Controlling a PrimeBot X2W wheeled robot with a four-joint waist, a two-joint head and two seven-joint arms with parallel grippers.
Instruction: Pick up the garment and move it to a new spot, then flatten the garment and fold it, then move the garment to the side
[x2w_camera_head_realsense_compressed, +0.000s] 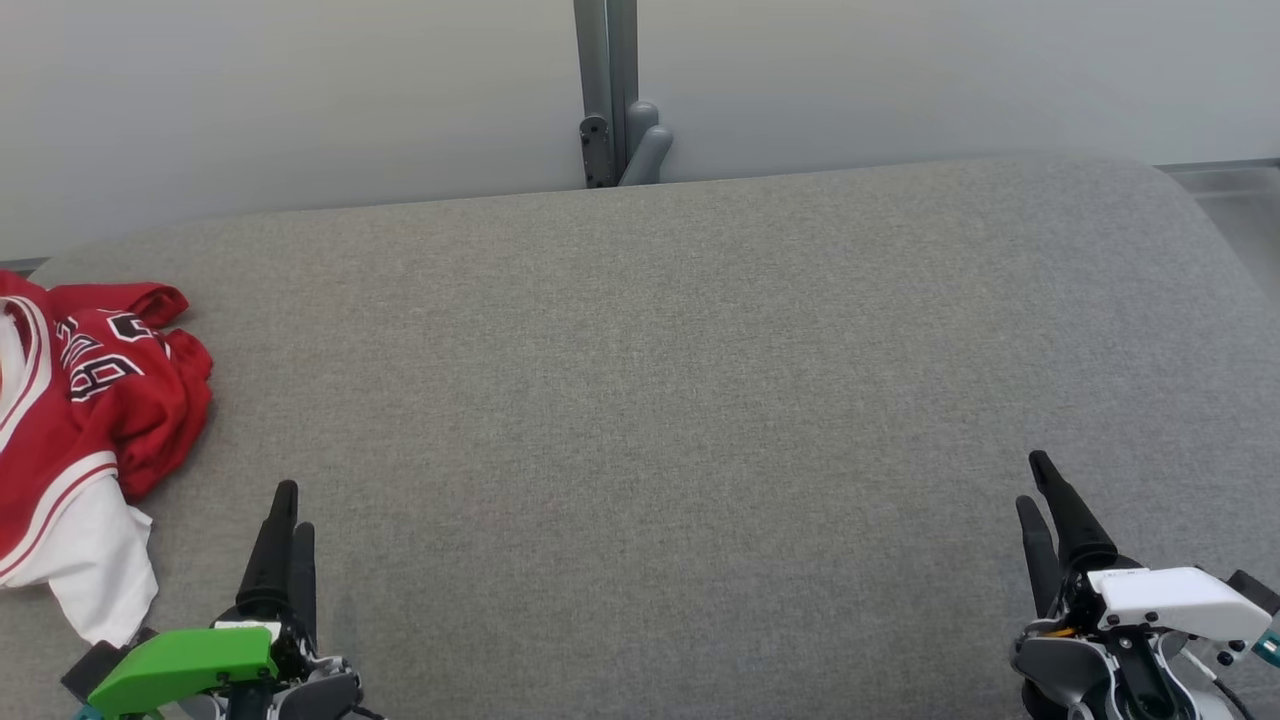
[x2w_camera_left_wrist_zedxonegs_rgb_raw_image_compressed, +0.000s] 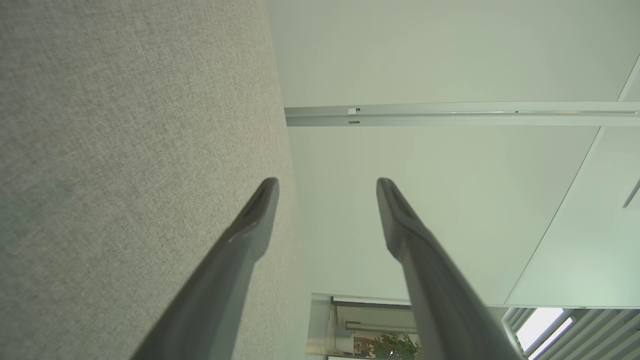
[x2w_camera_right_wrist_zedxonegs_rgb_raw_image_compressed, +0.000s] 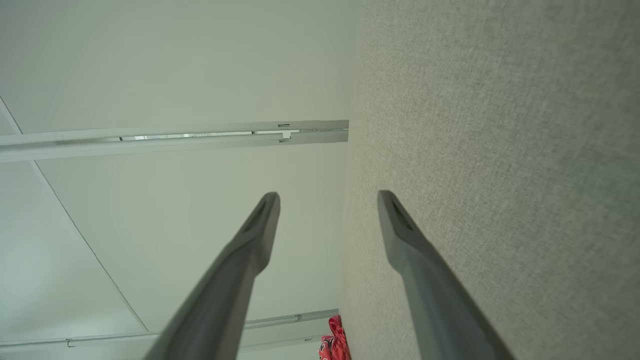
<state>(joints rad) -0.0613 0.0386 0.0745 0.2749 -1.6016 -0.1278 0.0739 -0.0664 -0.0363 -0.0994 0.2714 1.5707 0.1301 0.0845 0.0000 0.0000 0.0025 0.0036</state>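
Left tool (x2w_camera_head_realsense_compressed: 296, 506): low left in the head view, over the grey fabric bench (x2w_camera_head_realsense_compressed: 650, 400), pointing away from the robot. In the left wrist view its two dark fingers (x2w_camera_left_wrist_zedxonegs_rgb_raw_image_compressed: 235, 260) stand well apart. It is wide open and grips nothing. One finger lies over the bench cloth, the other against the pale wall (x2w_camera_left_wrist_zedxonegs_rgb_raw_image_compressed: 450, 50) behind.

Right tool (x2w_camera_head_realsense_compressed: 1032, 478): low right in the head view, same pose, over the bench near its right end. In the right wrist view its fingers (x2w_camera_right_wrist_zedxonegs_rgb_raw_image_compressed: 425, 285) are spread just as wide. Open, nothing held.

Garment (x2w_camera_head_realsense_compressed: 90, 420): red jersey with white trim and black-and-white lettering, crumpled in a heap at the bench's far left and cut off by the frame edge. Its white part is the lowest in the head view, just beside the green cover (x2w_camera_head_realsense_compressed: 180, 665) on the left wrist. Can't tell if they touch. The left fingertips are near the heap but not on it. The right tool is well apart from it, across the bench. A scrap of the red cloth shows at the bottom of the right wrist view, by the bench edge.

Rest: white cover (x2w_camera_head_realsense_compressed: 1175, 595) on the right wrist. Wall panels behind the bench meet at a grey post (x2w_camera_head_realsense_compressed: 605, 90) with a bracket at its foot. A pale rail (x2w_camera_left_wrist_zedxonegs_rgb_raw_image_compressed: 450, 115) crosses the wall in both wrist views. Small green plant (x2w_camera_left_wrist_zedxonegs_rgb_raw_image_compressed: 395, 345) at the bottom of the left wrist view.
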